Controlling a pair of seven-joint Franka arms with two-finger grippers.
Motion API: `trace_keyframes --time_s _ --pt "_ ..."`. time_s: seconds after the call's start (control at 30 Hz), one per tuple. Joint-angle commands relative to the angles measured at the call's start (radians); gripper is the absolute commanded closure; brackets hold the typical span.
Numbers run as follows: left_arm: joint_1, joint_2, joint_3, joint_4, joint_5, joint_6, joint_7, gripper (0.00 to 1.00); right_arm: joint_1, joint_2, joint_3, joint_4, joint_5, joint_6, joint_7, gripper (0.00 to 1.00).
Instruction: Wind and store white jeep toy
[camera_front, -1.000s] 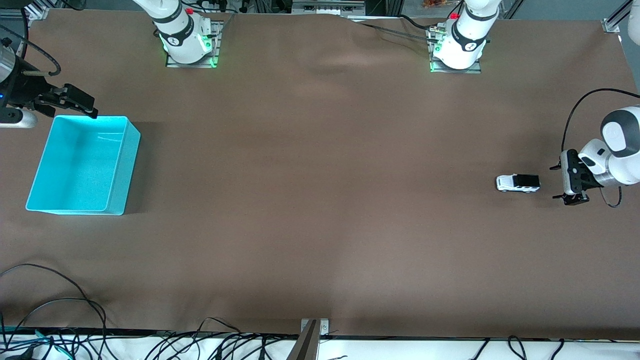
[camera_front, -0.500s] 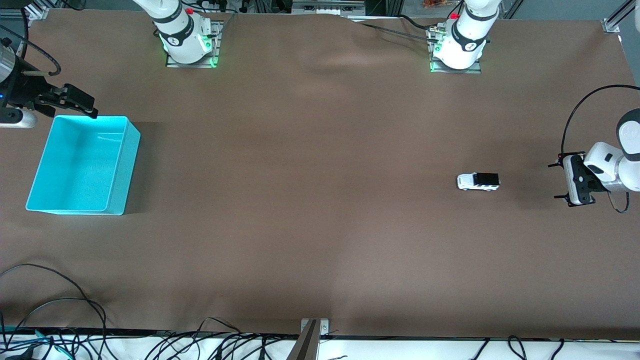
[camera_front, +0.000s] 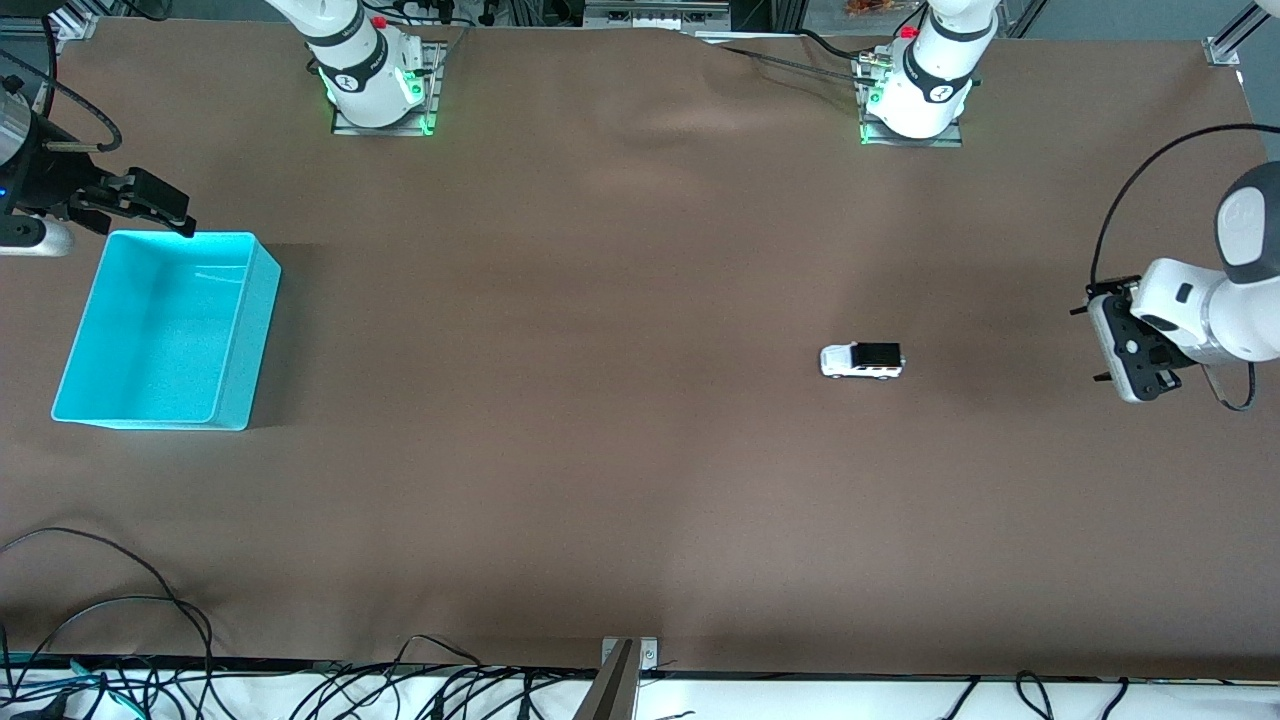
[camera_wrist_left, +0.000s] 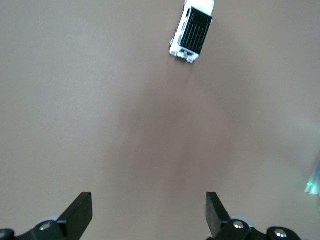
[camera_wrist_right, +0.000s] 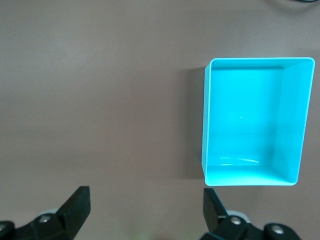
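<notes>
The white jeep toy (camera_front: 862, 360), tiny with a black roof, stands alone on the brown table. It also shows in the left wrist view (camera_wrist_left: 192, 32). My left gripper (camera_front: 1090, 343) hangs open and empty above the table at the left arm's end, well apart from the jeep; its jaws stand wide in the left wrist view (camera_wrist_left: 148, 210). My right gripper (camera_front: 165, 208) waits open and empty over the table beside the turquoise bin (camera_front: 262, 300). The right wrist view (camera_wrist_right: 145, 205) shows its jaws wide over bare table, with the bin (camera_wrist_right: 205, 125) empty.
Brown table cover (camera_front: 600, 450) spans the whole surface. Loose cables (camera_front: 150, 620) lie along the table edge nearest the front camera. The arm bases (camera_front: 375, 80) stand at the edge farthest from it.
The jeep has rolled across the table away from the left gripper, toward the right arm's end. The left gripper has shifted slightly. The right arm has not moved.
</notes>
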Motion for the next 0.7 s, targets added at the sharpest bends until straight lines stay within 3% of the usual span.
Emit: trace_keyframes --time_s 0.0,0.2,0.47,0.67 --pt "-0.067 -0.094 0.007 -0.012 0.022 -0.061 -0.126 0.0 0.0 0.008 -0.002 0.021 0.006 -0.004 -0.012 0.0" --pt "-0.098 -0.119 -0.001 0.005 0.014 -0.117 -0.231 0.0 0.0 0.008 -0.002 0.021 0.006 -0.004 -0.012 0.0" --pt "-0.105 -0.116 -0.073 0.096 0.014 -0.222 -0.387 0.0 0.0 0.008 -0.002 0.021 0.006 -0.005 -0.012 0.0" --pt "-0.105 -0.143 -0.11 0.099 0.011 -0.255 -0.472 0.0 0.0 0.008 -0.003 0.021 0.006 -0.007 -0.012 0.0"
